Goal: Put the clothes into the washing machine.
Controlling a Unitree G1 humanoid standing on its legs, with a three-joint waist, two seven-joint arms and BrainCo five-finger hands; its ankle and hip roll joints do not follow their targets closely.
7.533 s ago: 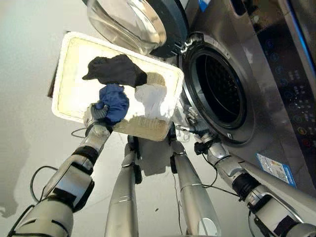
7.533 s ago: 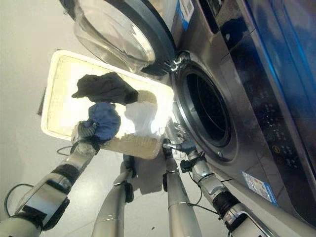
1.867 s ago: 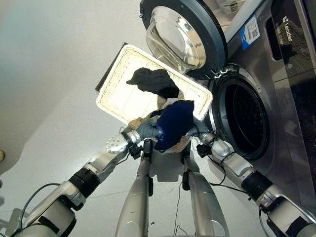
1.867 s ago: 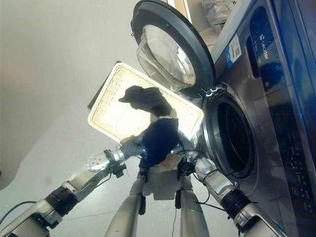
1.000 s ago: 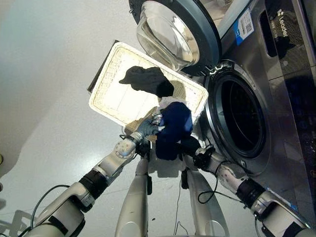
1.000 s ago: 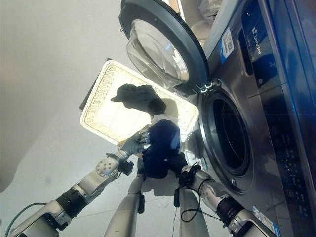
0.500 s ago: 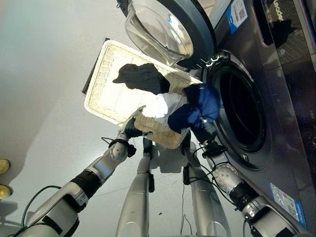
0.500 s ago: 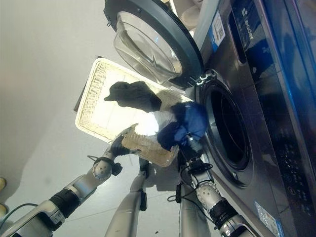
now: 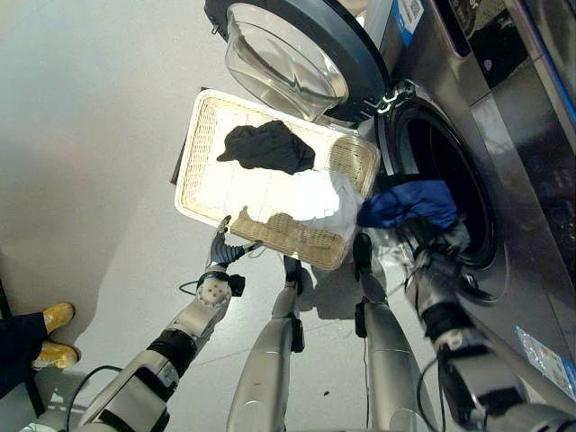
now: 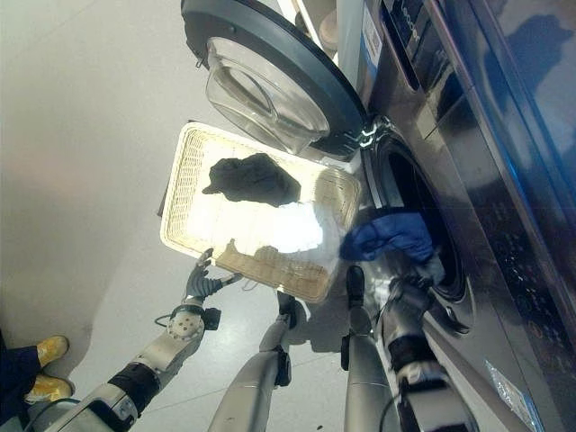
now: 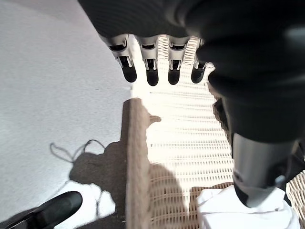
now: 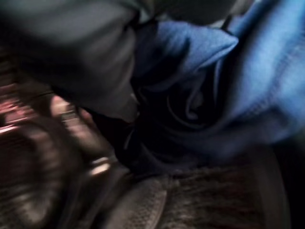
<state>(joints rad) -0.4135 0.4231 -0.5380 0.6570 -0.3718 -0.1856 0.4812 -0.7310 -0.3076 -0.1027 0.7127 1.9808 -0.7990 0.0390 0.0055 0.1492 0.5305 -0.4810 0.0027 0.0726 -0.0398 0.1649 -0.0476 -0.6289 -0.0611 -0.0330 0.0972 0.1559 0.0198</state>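
A blue garment (image 9: 409, 202) hangs bunched in the mouth of the washing machine's drum (image 9: 445, 148), partly across its rim. My right hand (image 9: 445, 238) is just below it at the opening, shut on the cloth, which crowds against the hand as blue folds (image 12: 214, 86) in the right wrist view. A black garment (image 9: 265, 146) and a white garment (image 9: 315, 193) lie in the pale wicker basket (image 9: 202, 193). My left hand (image 9: 222, 241) hovers open at the basket's near edge, its fingers (image 11: 151, 71) straight above the wicker rim (image 11: 136, 157).
The round glass door (image 9: 288, 54) stands swung open over the basket's far end. The steel front of the machine (image 9: 522, 207) fills the right side. A person's yellow shoes (image 9: 49, 335) stand on the grey floor at the lower left.
My right hand has carried the blue garment from above the basket's corner into the drum's mouth. My left hand has drawn back from the basket's edge. The camera has shifted.
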